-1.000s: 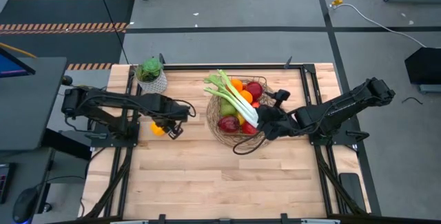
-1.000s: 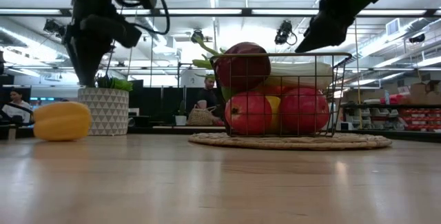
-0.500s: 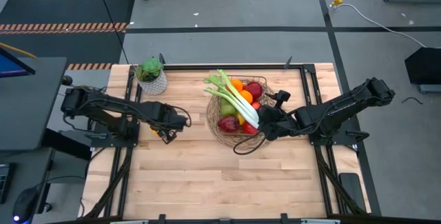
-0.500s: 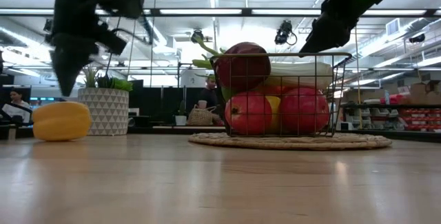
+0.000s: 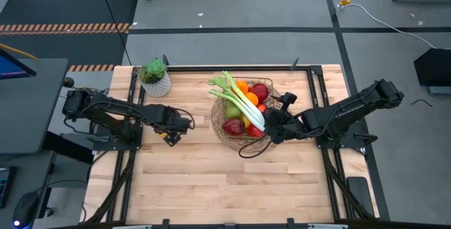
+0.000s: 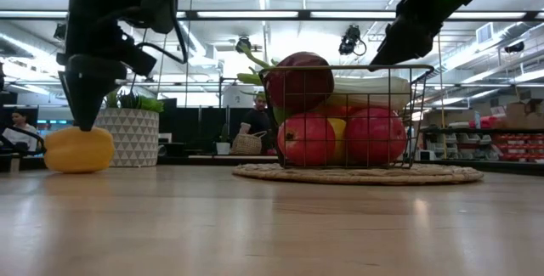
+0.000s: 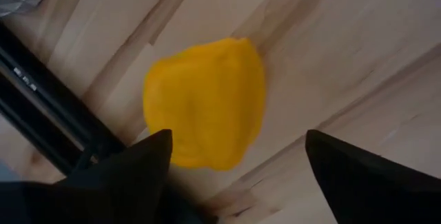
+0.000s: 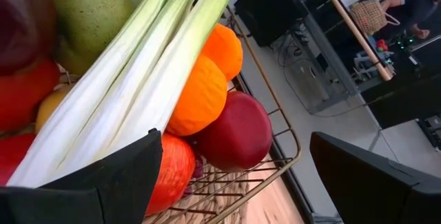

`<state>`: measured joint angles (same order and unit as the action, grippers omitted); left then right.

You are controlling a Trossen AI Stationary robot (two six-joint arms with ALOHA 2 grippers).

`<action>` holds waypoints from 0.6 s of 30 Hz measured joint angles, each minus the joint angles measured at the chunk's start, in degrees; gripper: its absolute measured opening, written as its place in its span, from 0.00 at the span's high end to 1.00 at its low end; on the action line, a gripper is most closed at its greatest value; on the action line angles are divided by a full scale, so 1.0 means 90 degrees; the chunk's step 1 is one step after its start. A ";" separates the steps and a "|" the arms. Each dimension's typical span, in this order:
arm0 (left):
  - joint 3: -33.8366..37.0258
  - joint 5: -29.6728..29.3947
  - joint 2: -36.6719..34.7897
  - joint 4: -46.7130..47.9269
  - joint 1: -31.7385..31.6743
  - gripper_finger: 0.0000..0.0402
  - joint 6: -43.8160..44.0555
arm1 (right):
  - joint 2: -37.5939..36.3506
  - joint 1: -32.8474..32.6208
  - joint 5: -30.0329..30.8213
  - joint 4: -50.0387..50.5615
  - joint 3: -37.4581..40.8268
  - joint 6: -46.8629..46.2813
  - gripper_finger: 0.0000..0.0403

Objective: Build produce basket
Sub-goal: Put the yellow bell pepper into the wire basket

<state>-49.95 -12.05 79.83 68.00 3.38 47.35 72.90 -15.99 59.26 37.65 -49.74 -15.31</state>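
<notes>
1. The left gripper is seen with its fingers spread wide and nothing held between them; it is poised straight above the yellow pepper, centre of the left wrist view, one finger overlapping the fruit's edge and the other standing clear over bare wood.
2. In the low view that pepper is found at the left edge, resting on the table, with the left gripper's tips just at its top.
3. The pepper is judged light, smooth and rather slippery, with a firm but hollow body; a hold across its widest middle is advised, with moderate pressure so it is not dented or squirted out.
4. Farther right in the high view, the basket is seen near centre, well apart from the pepper, already filled with red apples, oranges and a leek.
5. The right gripper is held open and empty at the basket's right rim.
</notes>
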 joint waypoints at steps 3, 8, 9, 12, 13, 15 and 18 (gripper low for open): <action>0.0000 -0.0139 0.0000 0.0025 0.0000 0.12 -0.0090 | 0.0000 0.0000 -0.0073 0.0008 0.0000 -0.0002 0.07; 0.0024 -0.0495 -0.0003 0.0317 -0.0208 0.12 -0.0156 | 0.0000 0.0000 -0.0101 0.0012 -0.0001 -0.0021 0.07; 0.0086 -0.0527 -0.0007 0.0255 -0.0256 0.12 -0.0170 | 0.0000 0.0000 -0.0102 0.0012 -0.0001 -0.0022 0.07; 0.0517 -0.0407 -0.0007 -0.0244 -0.0458 0.12 -0.0313 | 0.0000 0.0000 -0.0102 0.0012 -0.0001 -0.0041 0.07; 0.0712 -0.0236 -0.0010 -0.0513 -0.0546 0.12 -0.0357 | 0.0000 0.0000 -0.0102 0.0016 -0.0001 -0.0063 0.07; 0.1104 0.0028 -0.0043 -0.1000 -0.0751 0.12 -0.0453 | 0.0000 0.0000 -0.0102 0.0018 -0.0002 -0.0070 0.07; 0.1474 0.0273 -0.0025 -0.1469 -0.1001 0.12 -0.0457 | 0.0000 0.0000 -0.0102 0.0020 0.0000 -0.0066 0.07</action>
<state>-36.69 -9.60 79.60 54.77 -5.63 43.24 72.90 -15.99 58.35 37.82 -49.74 -15.90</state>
